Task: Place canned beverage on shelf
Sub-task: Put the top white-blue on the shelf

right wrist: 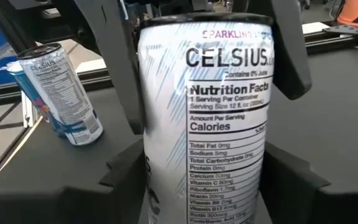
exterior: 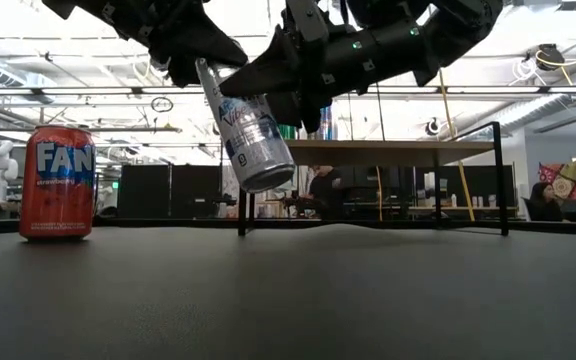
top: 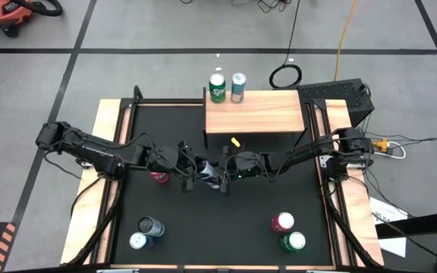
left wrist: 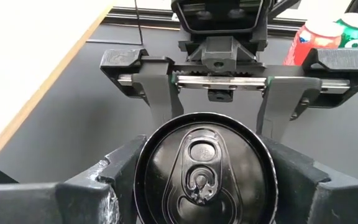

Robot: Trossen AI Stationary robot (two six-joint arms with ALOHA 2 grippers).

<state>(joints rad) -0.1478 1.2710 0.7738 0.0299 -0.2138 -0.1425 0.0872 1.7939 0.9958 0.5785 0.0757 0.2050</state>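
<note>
A white Celsius can (top: 209, 173) hangs tilted above the middle of the black table, its top toward the left arm; it also shows in the low view (exterior: 255, 130). My left gripper (top: 196, 173) and my right gripper (top: 223, 173) are both shut on it from opposite sides. The light-wood shelf (top: 260, 114) stands at the table's far edge, with a green can (top: 217, 89) and a silver-blue can (top: 238, 87) upright at its far left corner. My left gripper pinches the can's top end (left wrist: 145, 169) between its two fingers, one on each side of the wall just below the rim. It comes slanting from the table's left, looking onto the lid. The can is lifted clear and tilted. My right gripper pinches the can's lower body (right wrist: 166, 186) between its two fingers (right wrist: 126, 177), which lie across the can. It comes about level from the table's right. The can's bottom end hangs clear of the table.
A red Fanta can (exterior: 58, 182) stands on the table under my left arm. Two Celsius cans (top: 144, 233) stand at the near left, a red can (top: 282, 222) and a green can (top: 293, 242) at the near right. The shelf's right part is bare.
</note>
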